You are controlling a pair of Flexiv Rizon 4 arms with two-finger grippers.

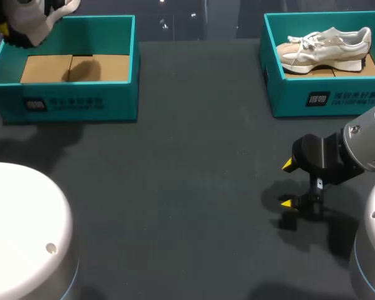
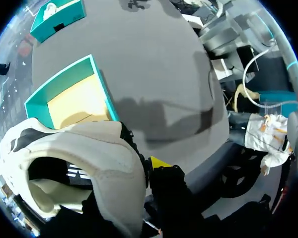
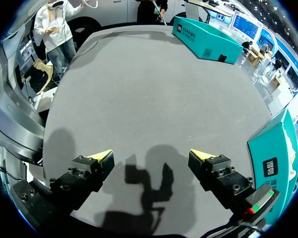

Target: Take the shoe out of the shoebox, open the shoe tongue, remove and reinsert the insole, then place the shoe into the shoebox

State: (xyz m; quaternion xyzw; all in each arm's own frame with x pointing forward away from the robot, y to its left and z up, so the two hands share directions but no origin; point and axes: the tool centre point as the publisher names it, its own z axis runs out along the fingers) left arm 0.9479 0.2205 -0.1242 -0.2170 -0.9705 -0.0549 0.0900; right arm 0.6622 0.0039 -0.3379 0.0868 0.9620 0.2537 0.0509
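- The dark grey cloth-covered table carries two boxes, set well apart along its far side.
- The left teal cardboard shoebox shows only its brown cardboard floor, so I judge the taking-out step done.
- The right teal cardboard shoebox holds a beige low sneaker resting inside it.
- The white and black sneaker hangs in the air above the left box's far left corner, clear of the table. By my reading, opening the tongue, pulling and refitting the insole, and putting the shoe back are all not yet done.
- The left gripper pinches the sneaker at its heel collar. One yellow tip shows outside the collar and the other is hidden by the shoe.
- The right gripper hovers low over bare table on the right, jaws spread wide and empty, well apart from the held sneaker.
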